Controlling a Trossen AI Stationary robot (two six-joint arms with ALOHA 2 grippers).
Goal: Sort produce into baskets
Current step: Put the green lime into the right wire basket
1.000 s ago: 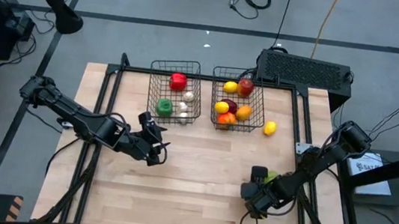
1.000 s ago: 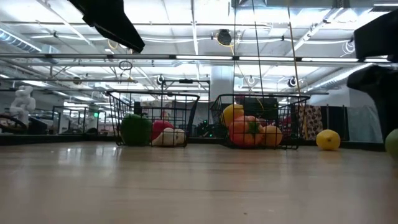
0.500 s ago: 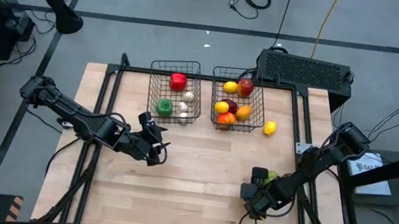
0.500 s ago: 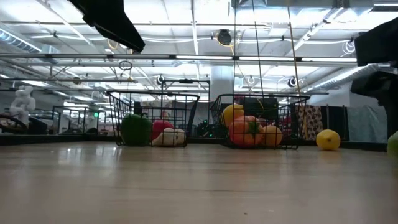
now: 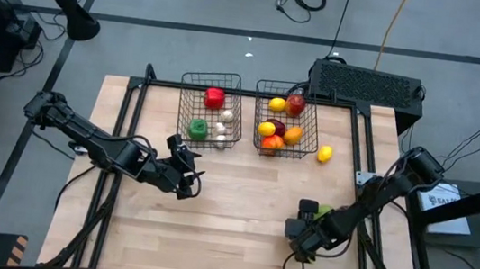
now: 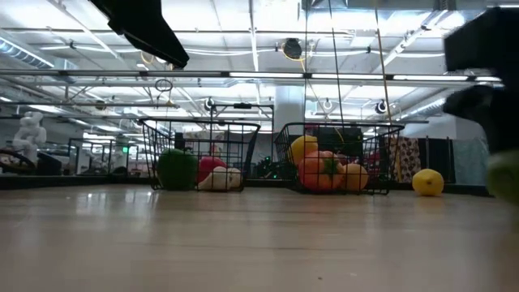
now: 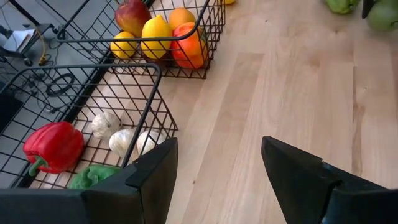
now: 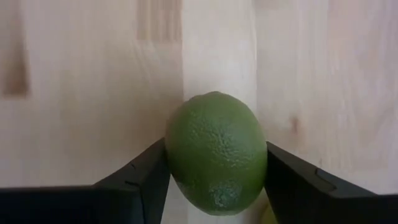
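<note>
Two wire baskets stand side by side near the table's far edge. The left basket (image 5: 189,120) holds a red pepper (image 5: 214,98), a green piece and whitish bulbs. In the right basket (image 5: 311,129) lie lemons, an apple and orange pieces. A green lime (image 8: 216,152) sits between the fingers of my right gripper (image 5: 305,227), near the table's right front. Another green piece (image 5: 325,215) lies close beside that gripper. My left gripper (image 5: 185,170) hovers open over the wood in front of the left basket, with nothing between its fingers. My right gripper pinches the lime between its two fingers (image 8: 140,177), one on each of its long sides (image 8: 175,155). The fingers point steeply down from above. I cannot tell whether the lime still rests on the table.
A loose lemon (image 5: 325,152) lies on the wood just right of the right basket. A black box (image 5: 368,81) stands behind the table's far right corner. Bare wood (image 5: 232,206) stretches between the two grippers.
</note>
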